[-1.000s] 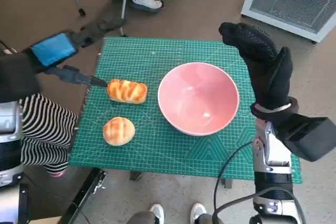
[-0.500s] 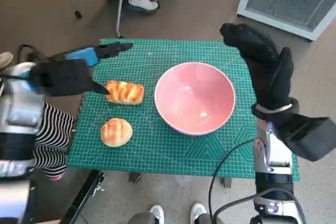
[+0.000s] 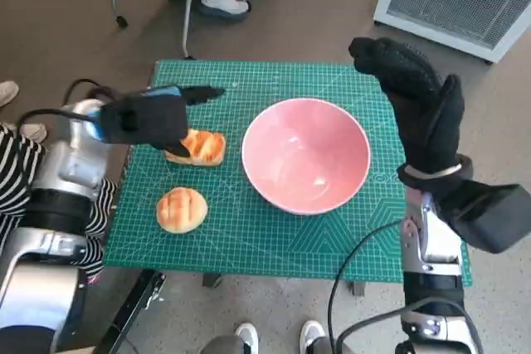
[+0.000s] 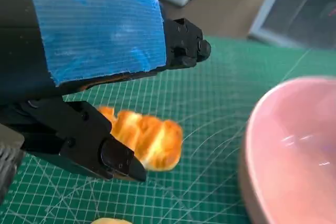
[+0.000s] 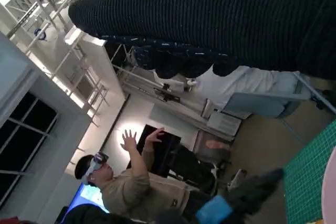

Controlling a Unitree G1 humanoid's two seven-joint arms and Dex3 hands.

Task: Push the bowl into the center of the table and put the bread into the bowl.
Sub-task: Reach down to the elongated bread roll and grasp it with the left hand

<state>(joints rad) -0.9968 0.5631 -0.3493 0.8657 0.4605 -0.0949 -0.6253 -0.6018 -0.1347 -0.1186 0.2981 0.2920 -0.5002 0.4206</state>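
Head view steeply overhead; left wrist close, sharing bowl [image 3: 305, 155] [image 4: 294, 150]; right wrist faces room.

A small table [image 3: 274, 242] covered by a green cutting mat [image 3: 249, 230] printed with a pale grid sits in the middle of the head view, on a brownish floor [image 3: 66, 22]. On the mat, a pink bowl [image 3: 305, 155] stands right of centre, a long golden bread loaf [image 3: 202, 147] lies just to its left near the mat's left edge, and a round scored bun [image 3: 182, 209] lies below the loaf, towards the lower left corner; loaf and bun are apart, and neither touches the bowl
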